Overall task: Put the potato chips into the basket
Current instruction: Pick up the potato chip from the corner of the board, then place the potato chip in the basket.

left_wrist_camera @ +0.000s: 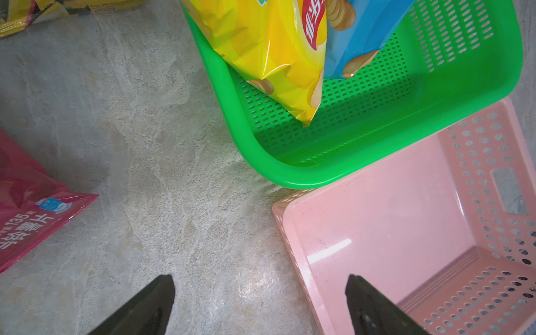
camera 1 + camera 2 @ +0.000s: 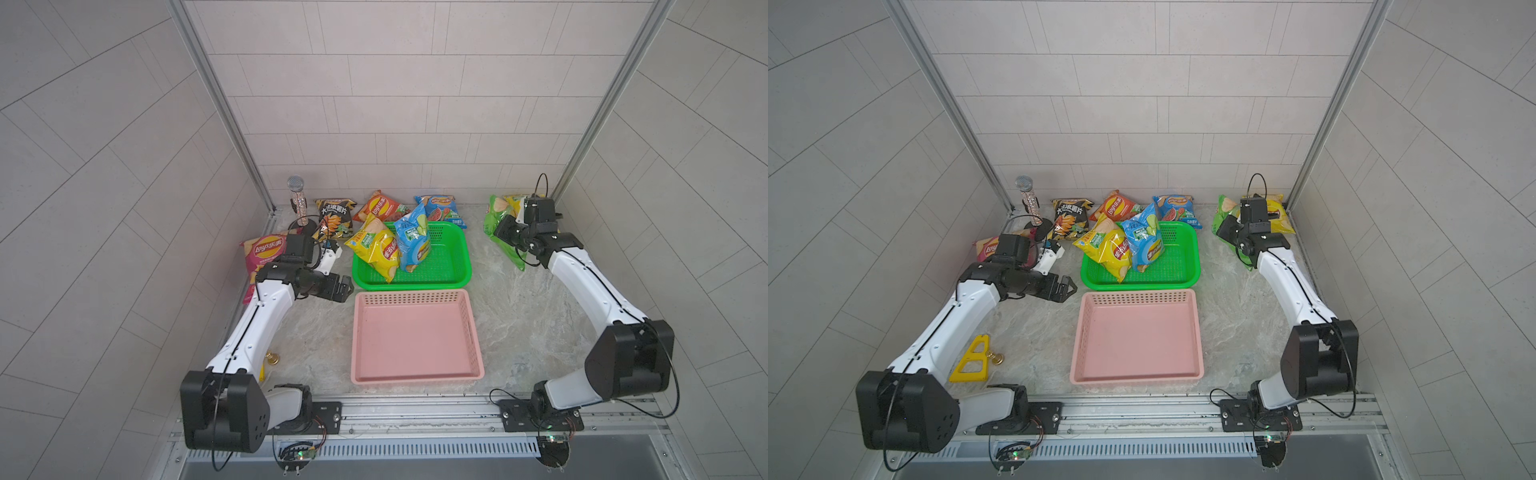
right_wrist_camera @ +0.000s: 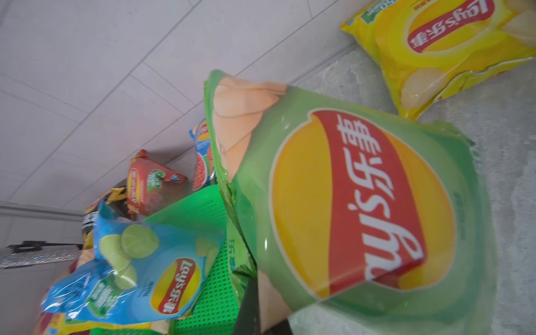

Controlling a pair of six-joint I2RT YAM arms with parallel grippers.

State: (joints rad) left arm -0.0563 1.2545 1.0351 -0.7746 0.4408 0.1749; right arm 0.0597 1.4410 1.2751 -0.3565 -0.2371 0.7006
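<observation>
Seemingly eight chip bags [image 2: 380, 208], two in green basket [image 2: 415, 286], left gripper [image 2: 344, 289] spread, right gripper [image 2: 500, 230] pinching green bag [image 3: 348, 203]

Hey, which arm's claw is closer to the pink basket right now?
Left. The left claw hovers open just off the pink basket's far left corner; the right claw is off at the back right, shut on the green chip bag.

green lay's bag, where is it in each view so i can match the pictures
Both top views: the green Lay's bag is to the right of the green basket, apart from it.
Left wrist: not in it; the basket is.
Right wrist: it fills the middle, with the basket beside it.
Shared landmark: the green basket, in all four.
</observation>
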